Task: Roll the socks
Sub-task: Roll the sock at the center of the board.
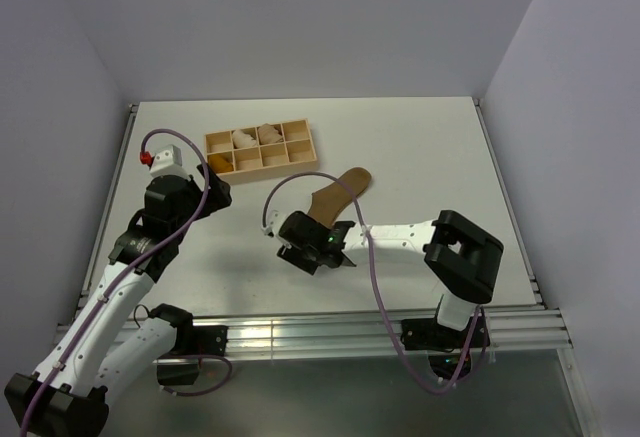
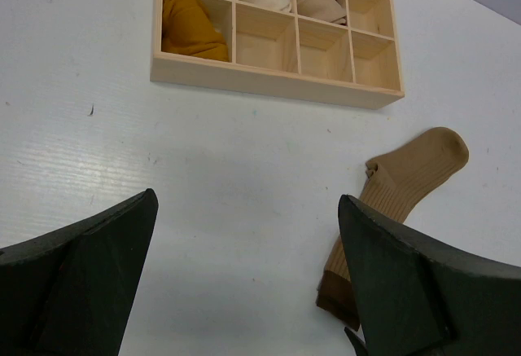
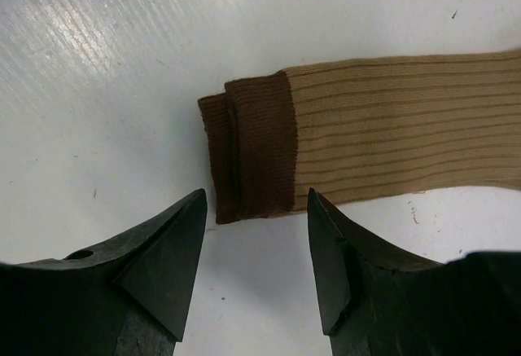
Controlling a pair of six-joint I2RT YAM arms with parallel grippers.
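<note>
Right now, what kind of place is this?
Most likely a robot lab bench: a left arm and right arm bolted at the edge of a white table, plain walls boxing it in, and a wooden compartment tray.

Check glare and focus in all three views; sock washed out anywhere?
Top external: even, soft light, faint shadows, olive-brown sock legible. Left wrist: wooden tray sharp; left pincer near-black, no detail. Right wrist: streaky glare on table upper left; sock ribbing crisp, not washed out.

White table (image 1: 420,147) enclosed by pale grey walls (image 1: 300,17).
</note>
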